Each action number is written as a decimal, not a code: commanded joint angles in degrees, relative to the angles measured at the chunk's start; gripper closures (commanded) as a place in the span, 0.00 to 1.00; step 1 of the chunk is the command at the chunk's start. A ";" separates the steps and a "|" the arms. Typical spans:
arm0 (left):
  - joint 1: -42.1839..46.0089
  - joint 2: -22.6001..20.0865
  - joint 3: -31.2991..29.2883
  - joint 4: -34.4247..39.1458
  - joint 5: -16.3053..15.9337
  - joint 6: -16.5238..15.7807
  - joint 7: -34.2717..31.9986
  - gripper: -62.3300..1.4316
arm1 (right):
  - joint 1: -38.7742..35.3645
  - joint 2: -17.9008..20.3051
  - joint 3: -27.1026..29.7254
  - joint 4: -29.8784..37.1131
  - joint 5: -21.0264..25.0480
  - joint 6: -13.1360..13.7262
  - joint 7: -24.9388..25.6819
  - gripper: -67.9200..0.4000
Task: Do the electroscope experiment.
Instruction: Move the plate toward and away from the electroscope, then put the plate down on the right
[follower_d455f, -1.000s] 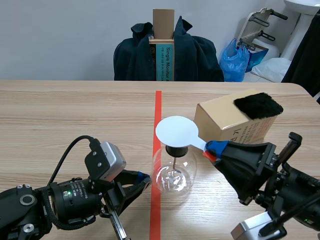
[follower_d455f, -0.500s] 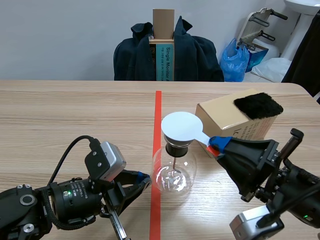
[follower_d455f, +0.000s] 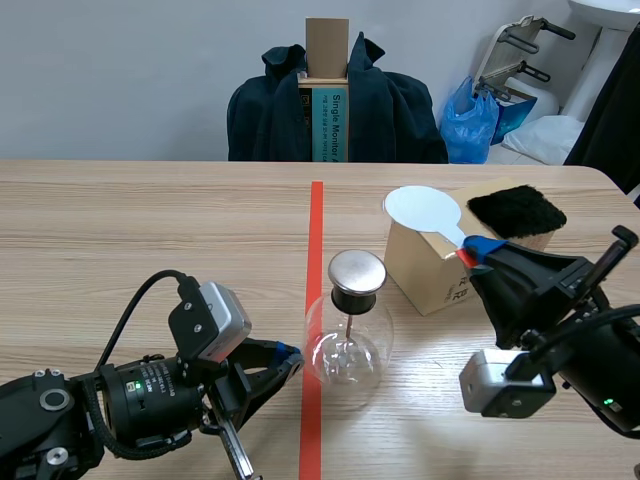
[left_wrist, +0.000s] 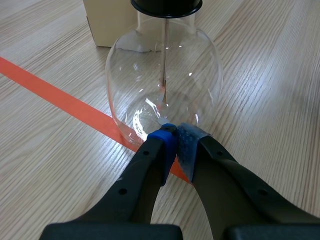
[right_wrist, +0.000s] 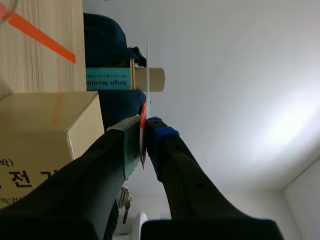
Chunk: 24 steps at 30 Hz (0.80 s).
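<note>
left arm (follower_d455f: 120, 400) lies low along the bench's near edge, its gripper (follower_d455f: 287, 355) closed, pads meeting. right arm (follower_d455f: 570, 340) sits by the right edge, its gripper (follower_d455f: 470, 250) angled upward, pinching a paddle (follower_d455f: 424, 209).

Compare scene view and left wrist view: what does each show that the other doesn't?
Scene only: right gripper shut on the paddle handle, disc held up by the box; black fur on the box; the metal cap from above; jacket on a chair behind.
Left wrist only: left gripper closed, tips at the flask base; the rod inside, close up.
Both: flask, box, tape, table, left gripper.
</note>
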 joint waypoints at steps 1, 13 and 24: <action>-0.44 0.11 -0.44 0.74 -0.42 -0.09 -0.76 0.94 | 0.24 2.14 0.48 0.07 0.57 -0.66 -0.59 0.98; -0.44 0.13 -0.44 0.74 -0.42 -0.09 -1.46 0.94 | 1.46 6.27 0.31 -0.42 1.68 -0.15 -6.23 0.98; -0.28 0.09 -0.44 0.74 -0.42 -0.09 -1.18 0.93 | 9.66 6.23 -5.88 -9.51 2.38 0.26 -7.32 0.98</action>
